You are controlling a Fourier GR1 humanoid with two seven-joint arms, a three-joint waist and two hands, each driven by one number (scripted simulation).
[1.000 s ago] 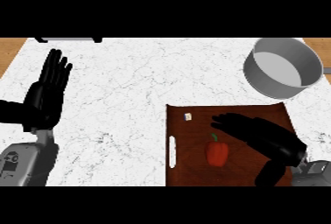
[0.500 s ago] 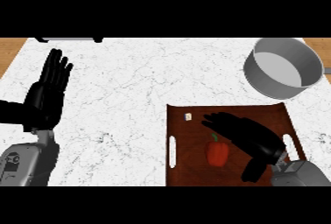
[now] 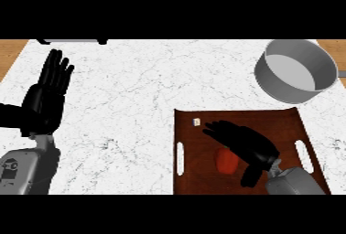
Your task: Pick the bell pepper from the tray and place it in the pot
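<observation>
A red bell pepper (image 3: 227, 162) lies on the dark brown tray (image 3: 283, 119), left of centre. My right hand (image 3: 246, 143) hovers over it with straight fingers pointing up-left, its palm covering the pepper's right side and its thumb (image 3: 249, 175) hanging down beside the pepper. Whether the hand touches the pepper cannot be told. The grey pot (image 3: 296, 70) stands past the tray at the upper right, with nothing inside. My left hand (image 3: 46, 99) rests open at the left edge, fingers up.
A small white cube (image 3: 197, 121) lies in the tray's upper left corner. White handle slots (image 3: 180, 158) mark both sides of the tray. A dark object (image 3: 70, 41) sits at the counter's far edge.
My right hand has slid left and down over the tray, coming to cover the pepper's right side. The left hand has not moved.
</observation>
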